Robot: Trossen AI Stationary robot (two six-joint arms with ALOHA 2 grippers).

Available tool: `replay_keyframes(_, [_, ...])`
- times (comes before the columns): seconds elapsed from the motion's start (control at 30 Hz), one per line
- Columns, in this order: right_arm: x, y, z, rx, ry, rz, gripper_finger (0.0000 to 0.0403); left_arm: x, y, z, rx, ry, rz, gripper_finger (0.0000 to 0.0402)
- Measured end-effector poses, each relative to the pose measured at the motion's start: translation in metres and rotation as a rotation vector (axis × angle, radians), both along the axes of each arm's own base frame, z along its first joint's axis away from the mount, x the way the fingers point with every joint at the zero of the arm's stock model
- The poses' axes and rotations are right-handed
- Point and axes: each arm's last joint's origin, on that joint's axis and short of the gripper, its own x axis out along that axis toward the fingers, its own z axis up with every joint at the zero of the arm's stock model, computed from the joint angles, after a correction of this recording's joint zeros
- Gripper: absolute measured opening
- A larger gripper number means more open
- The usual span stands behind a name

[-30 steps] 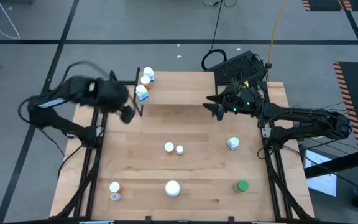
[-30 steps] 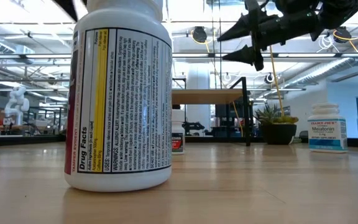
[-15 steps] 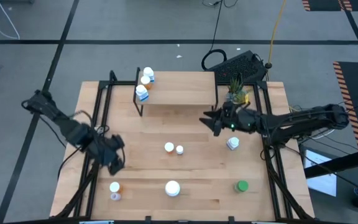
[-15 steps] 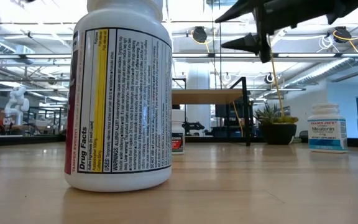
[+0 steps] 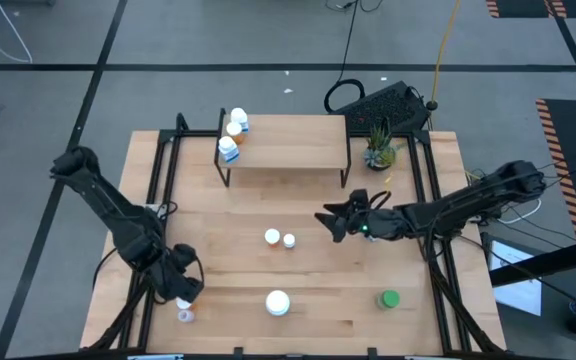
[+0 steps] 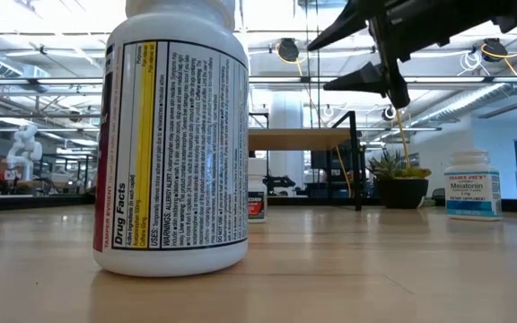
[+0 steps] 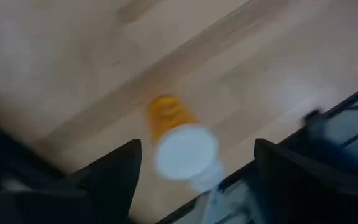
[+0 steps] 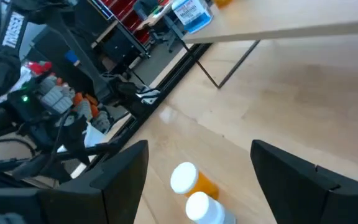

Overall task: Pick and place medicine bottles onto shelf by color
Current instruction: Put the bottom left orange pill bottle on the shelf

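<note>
My left gripper [image 5: 182,285] is open and hovers over the near-left corner. In the left wrist view its fingers stand on either side of an orange bottle with a white cap [image 7: 182,146], touching nothing. A pale purple bottle [image 5: 185,316] stands just beside it. My right gripper [image 5: 326,222] is open above the table's middle, pointing toward two small bottles, one orange [image 8: 190,178] and one white [image 8: 202,208]. The shelf [image 5: 288,142] stands at the far edge with three bottles at its left end [image 5: 232,132]. A big white bottle [image 5: 277,302] and a green-capped one [image 5: 390,298] stand near the front.
A potted plant [image 5: 378,150] stands right of the shelf. A blue-white bottle [image 6: 472,184] stands on the table's right part; in the high view my right arm covers it. The big white bottle [image 6: 173,135] fills the low view's left. Black frame rails run along both table sides.
My left gripper has swung from the shelf's left end toward the near edge and come down over the near-left bottles. My right gripper has moved from beside the shelf's right end toward the near edge and leftward, toward the two middle bottles. No bottle has moved.
</note>
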Motion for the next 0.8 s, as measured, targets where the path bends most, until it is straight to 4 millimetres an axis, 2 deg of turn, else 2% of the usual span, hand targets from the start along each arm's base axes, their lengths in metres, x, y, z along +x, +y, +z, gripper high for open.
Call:
replay_keyframes(0.3, [0.007, 0.000, -0.003, 0.026, -0.043, -0.005, 0.0279, 0.005, -0.016, -0.025, 0.043, 0.139, 0.057, 0.0312])
replay_keyframes(0.67, [0.007, 0.001, 0.000, 0.011, -0.053, 0.031, 0.0279, 0.014, -0.030, -0.038, -0.013, 0.162, 0.088, 0.0312])
replay_keyframes(0.8, [0.007, 0.003, 0.000, -0.013, -0.046, 0.042, 0.0279, 0.014, -0.030, -0.039, -0.020, 0.186, 0.103, 0.0294])
